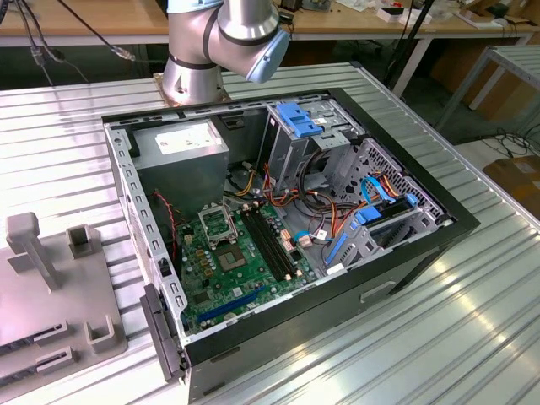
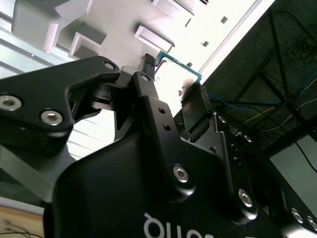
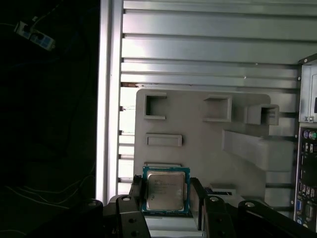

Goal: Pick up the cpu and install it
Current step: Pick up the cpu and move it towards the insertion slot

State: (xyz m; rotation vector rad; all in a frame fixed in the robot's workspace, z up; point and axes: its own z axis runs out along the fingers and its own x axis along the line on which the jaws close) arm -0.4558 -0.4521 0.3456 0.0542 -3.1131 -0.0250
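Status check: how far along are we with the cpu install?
Pickup looks done: in the first wrist view the cpu sits clamped between the fingers, above the grey fixture tray. Installing is left: it isn't yet at the motherboard in the open case.

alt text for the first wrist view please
The gripper is shut on the cpu, a silvery square chip with a green edge. Beyond it lies a grey fixture plate with raised blocks on a ribbed metal table, with the edge of a computer case beside the plate.
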